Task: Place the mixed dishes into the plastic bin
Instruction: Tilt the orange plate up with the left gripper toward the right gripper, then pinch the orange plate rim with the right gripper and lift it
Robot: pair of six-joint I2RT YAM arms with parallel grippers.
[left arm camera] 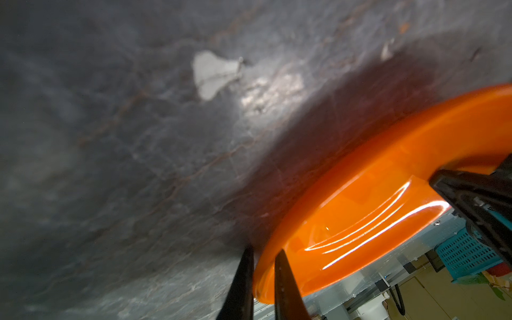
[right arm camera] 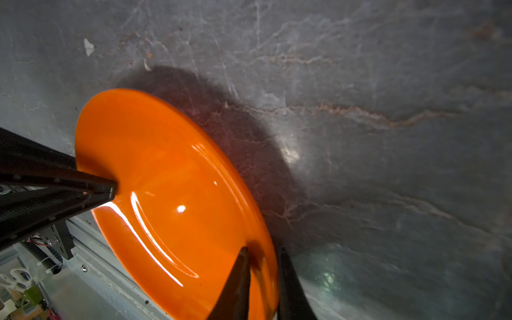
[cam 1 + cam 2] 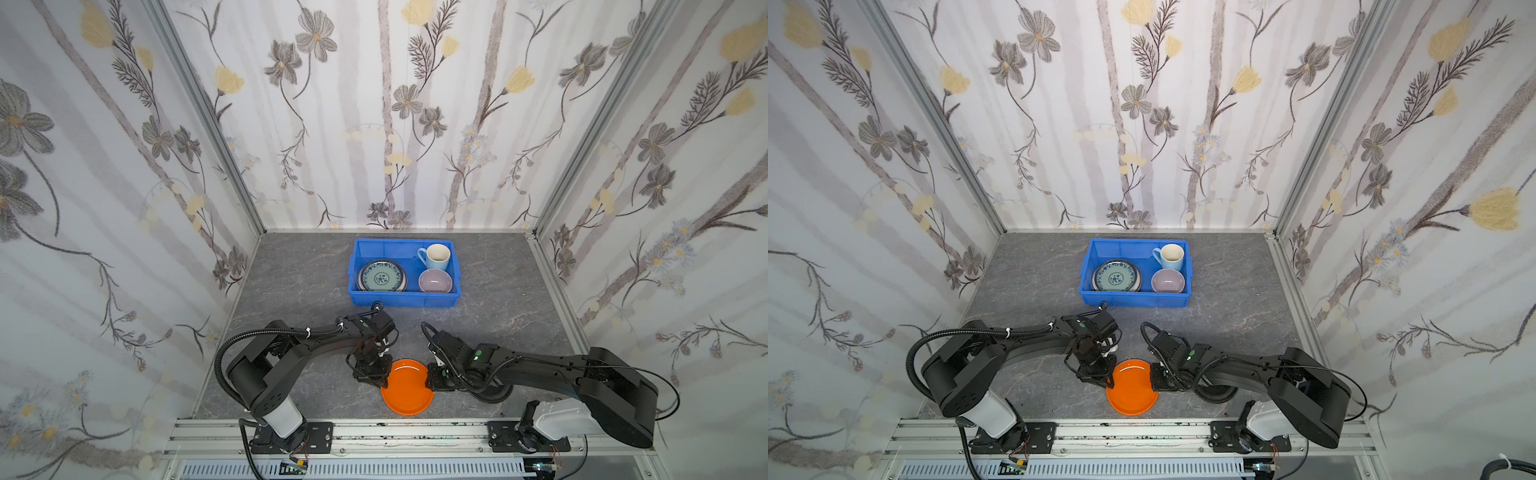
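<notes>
The orange plate [image 3: 407, 388] [image 3: 1133, 388] is near the table's front edge, between both arms. My left gripper [image 3: 384, 374] [image 1: 265, 250] is shut on the plate's left rim, one finger above it and one below. My right gripper [image 3: 430, 380] [image 2: 263, 249] is shut on the opposite rim in the same way. The plate [image 1: 360, 221] [image 2: 166, 194] casts a broad shadow on the table. Further back stands the blue plastic bin [image 3: 405, 297] [image 3: 1133, 301]. It holds a teal-patterned plate [image 3: 382, 276], a light blue mug [image 3: 436, 257] and a lilac bowl [image 3: 435, 280].
The table is dark grey marbled stone [image 3: 299, 291], walled by floral panels on three sides. A metal rail [image 3: 407, 432] with both arm bases runs along the front edge, just in front of the plate. Bare tabletop lies between the plate and the bin.
</notes>
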